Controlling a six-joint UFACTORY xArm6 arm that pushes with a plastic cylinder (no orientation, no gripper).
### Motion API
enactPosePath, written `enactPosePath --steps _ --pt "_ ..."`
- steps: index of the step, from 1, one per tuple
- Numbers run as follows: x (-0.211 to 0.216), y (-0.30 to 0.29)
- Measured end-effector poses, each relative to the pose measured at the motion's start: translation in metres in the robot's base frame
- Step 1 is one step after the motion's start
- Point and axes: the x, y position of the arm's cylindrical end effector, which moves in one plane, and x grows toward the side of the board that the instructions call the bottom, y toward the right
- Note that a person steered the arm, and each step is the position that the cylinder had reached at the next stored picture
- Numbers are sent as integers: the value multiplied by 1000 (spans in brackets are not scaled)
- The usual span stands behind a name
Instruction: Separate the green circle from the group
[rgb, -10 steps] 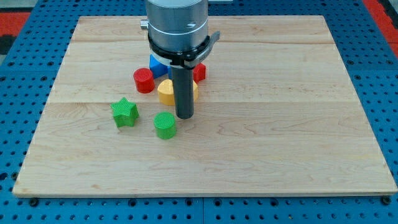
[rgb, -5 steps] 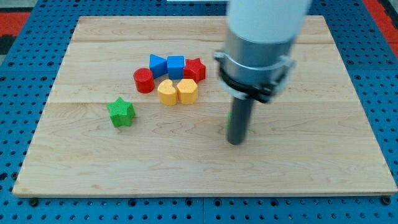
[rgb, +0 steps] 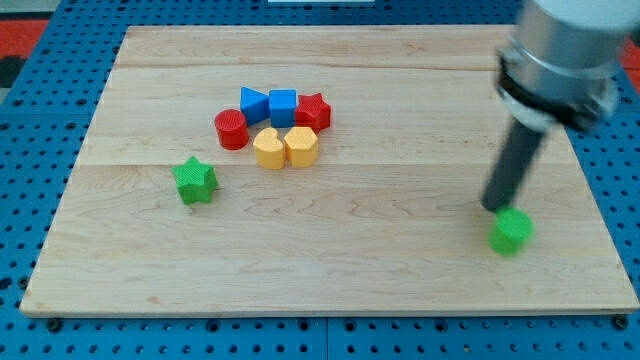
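Note:
The green circle (rgb: 511, 231) lies alone near the view's lower right of the wooden board (rgb: 330, 290). My tip (rgb: 494, 205) stands just up and left of it, close to or touching it. The group sits at the view's upper left of centre: a blue triangle (rgb: 253, 103), a blue cube (rgb: 283, 104), a red star (rgb: 313, 111), a red cylinder (rgb: 231, 129), a yellow heart (rgb: 268, 148) and a yellow hexagon (rgb: 301, 146). A green star (rgb: 194, 180) lies apart, below and left of the group.
The board rests on a blue pegboard (rgb: 30, 200). The board's right edge (rgb: 590, 200) is a short way from the green circle. The arm's grey body (rgb: 560, 55) fills the view's upper right.
My tip has swept from beside the group far to the view's right. The green circle has gone with it from below the yellow blocks to the lower right. The other blocks have stayed put.

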Motion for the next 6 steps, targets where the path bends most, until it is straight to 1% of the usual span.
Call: enactPosePath --steps 1,2,3,4,5,6 --pt "-39 -7" --pt "-42 64" --pt "50 115" --pt "81 12" --pt "78 -36" --pt "58 -6"
